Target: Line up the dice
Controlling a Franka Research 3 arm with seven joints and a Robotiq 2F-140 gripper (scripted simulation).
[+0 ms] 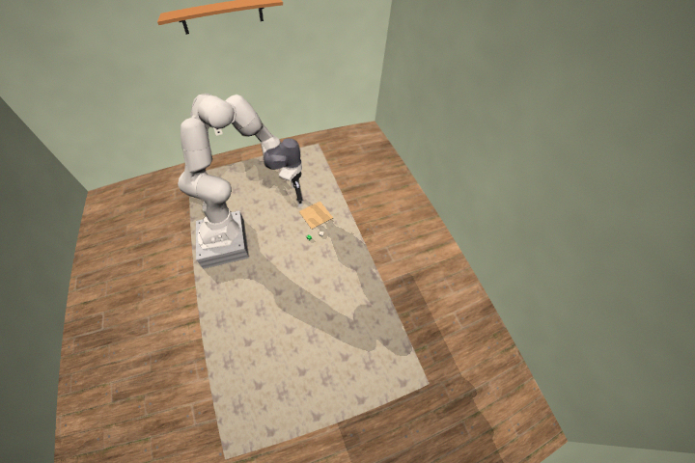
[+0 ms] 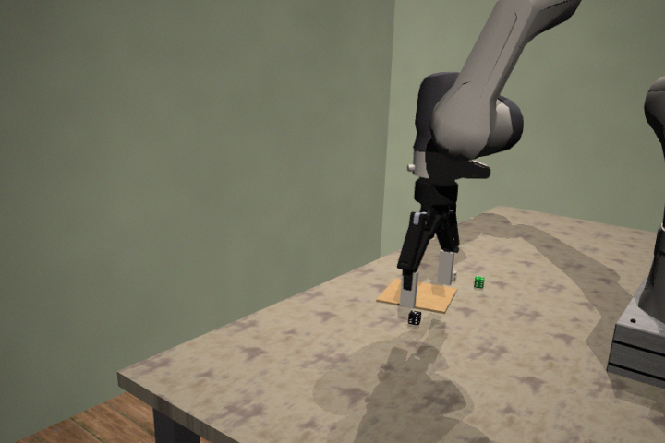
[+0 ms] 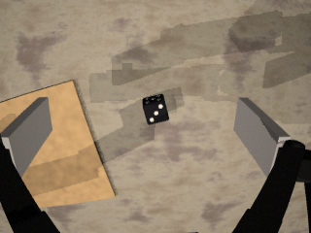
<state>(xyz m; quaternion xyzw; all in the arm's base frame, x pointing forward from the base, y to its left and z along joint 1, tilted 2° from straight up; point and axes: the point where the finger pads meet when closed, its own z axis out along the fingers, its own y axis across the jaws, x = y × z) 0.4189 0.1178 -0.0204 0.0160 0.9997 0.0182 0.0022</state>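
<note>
My gripper is open and empty, pointing down above the table. In the wrist view, a black die lies between the open fingers and below them, showing three pips on top. It lies off the mat; the arm hides it in the top view. The orange mat lies flat, partly under one finger in the wrist view. A green die and a white die lie off the mat's other side. Their top numbers are too small to read.
The robot's base stands at one long edge of the patterned table. The far long edge runs beyond the mat. In the exterior view a finger partly hides the white die. An orange shelf hangs on the wall.
</note>
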